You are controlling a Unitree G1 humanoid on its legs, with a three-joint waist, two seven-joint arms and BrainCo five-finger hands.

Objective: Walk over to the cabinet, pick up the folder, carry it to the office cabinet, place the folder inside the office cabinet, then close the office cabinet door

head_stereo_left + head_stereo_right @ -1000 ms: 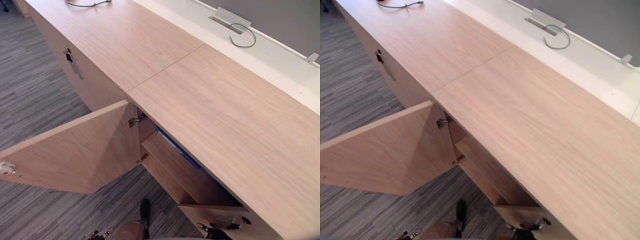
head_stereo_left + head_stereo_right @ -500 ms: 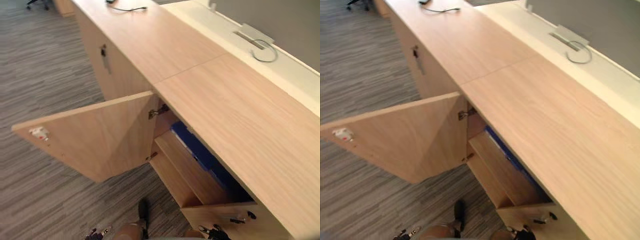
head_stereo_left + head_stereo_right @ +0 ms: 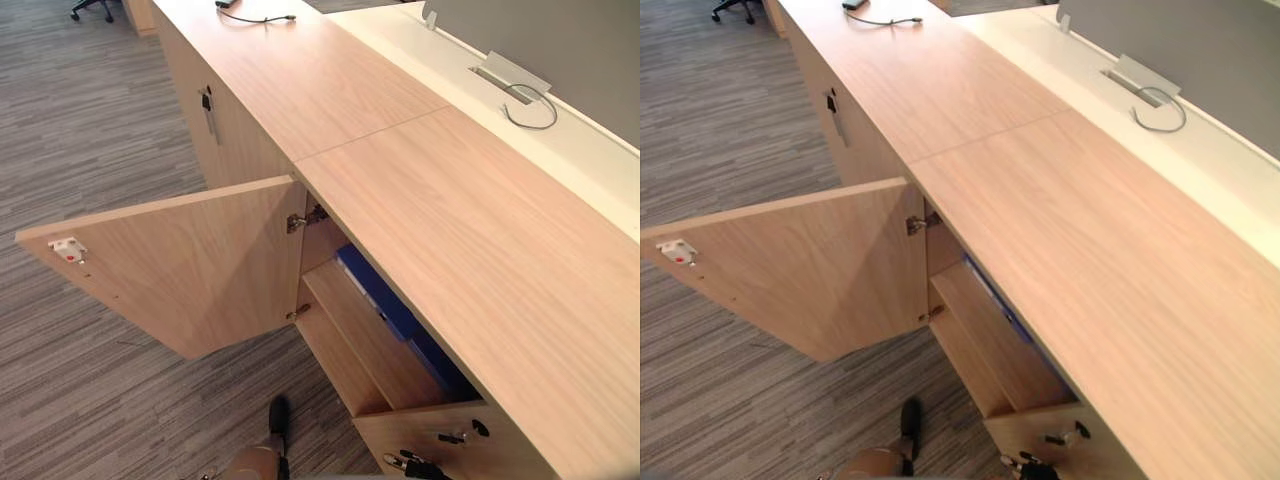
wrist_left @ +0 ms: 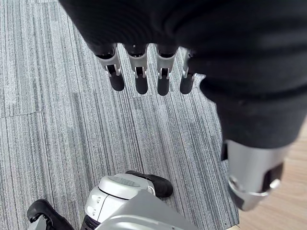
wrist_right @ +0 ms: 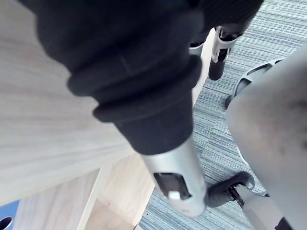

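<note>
Left hand [image 4: 141, 74]: fingers straight, spread, empty, above the carpet [image 4: 48, 120]. Right hand [image 5: 217, 66]: fingers loose, empty, beside the office cabinet [image 3: 480, 230]. Blue folder [image 3: 385, 300] lies on its upper shelf. Door [image 3: 190, 270] is open as before, with a white, red-marked tag [image 3: 67, 249] at its edge; the print is unreadable. The camera and both hands have shifted.

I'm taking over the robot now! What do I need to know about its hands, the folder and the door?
Left hand: open, empty, hanging over the carpet.
Right hand: open, empty, beside the cabinet.
Folder: blue, lying on the shelf inside the cabinet.
Done: the folder is put away.
Left: the door stands wide open; swing it shut.
</note>
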